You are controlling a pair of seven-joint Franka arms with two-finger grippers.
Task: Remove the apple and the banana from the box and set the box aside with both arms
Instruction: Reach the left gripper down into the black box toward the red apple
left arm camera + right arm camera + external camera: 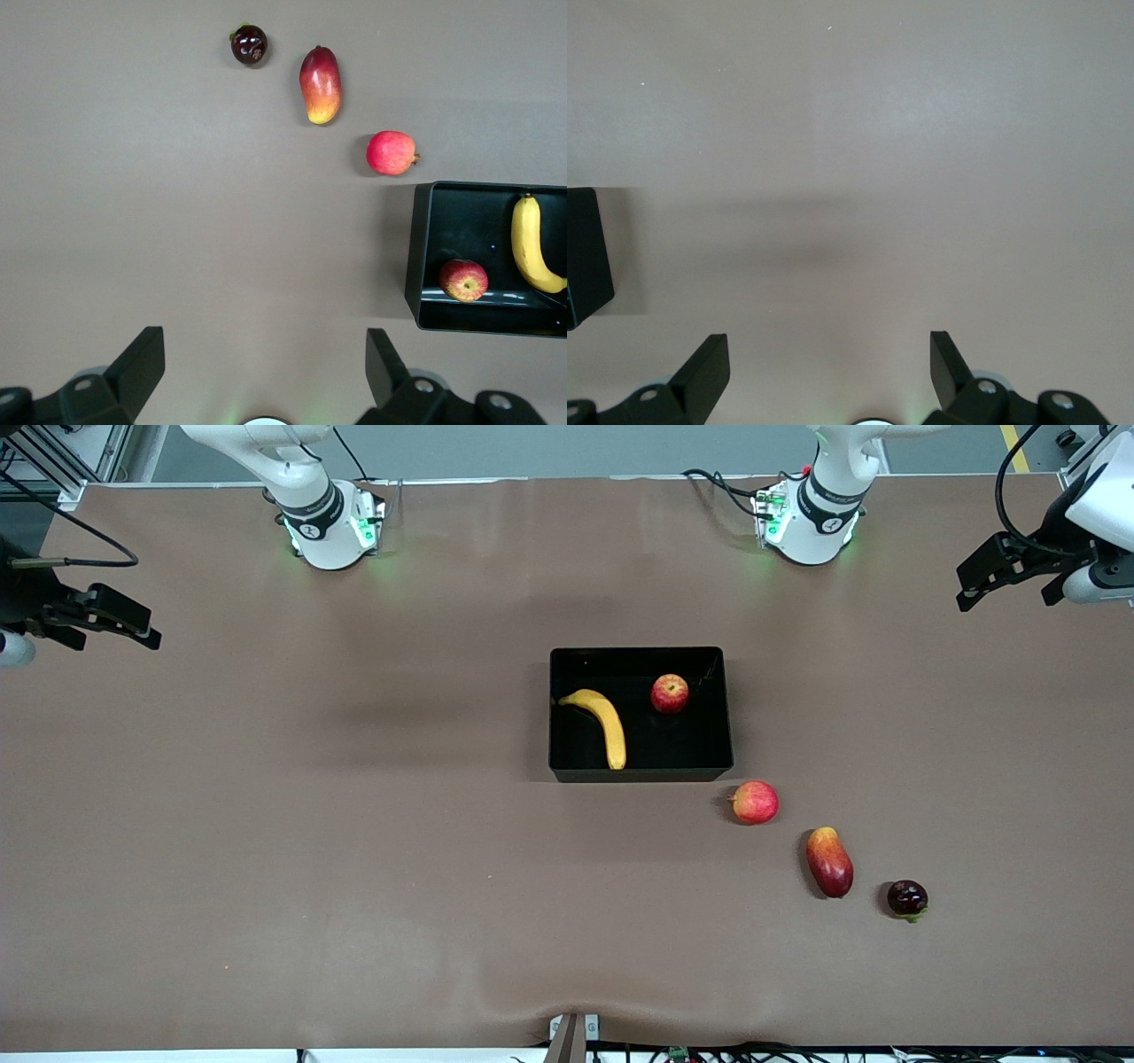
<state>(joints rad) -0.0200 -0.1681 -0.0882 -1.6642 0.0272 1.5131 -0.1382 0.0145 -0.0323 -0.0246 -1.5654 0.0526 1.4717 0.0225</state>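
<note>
The black box [641, 772] sits mid-table. Inside it lie the yellow banana [607, 726] and the deep-red apple [670, 693], apart from each other. My left gripper [1005, 598] hangs open and empty over the left arm's end of the table, well away from the box. In the left wrist view the box [425, 257], banana [529, 243] and apple [463, 280] show past the open left gripper [266, 341]. My right gripper [113, 640] waits open and empty over the right arm's end. The right wrist view has the right gripper [829, 345] over bare table, with one box corner [585, 257] at the edge.
Three other fruits lie in a row on the table, nearer the front camera than the box and toward the left arm's end: a pinkish-red pomegranate, a red-orange mango [829, 861] and a small dark round fruit [907, 898].
</note>
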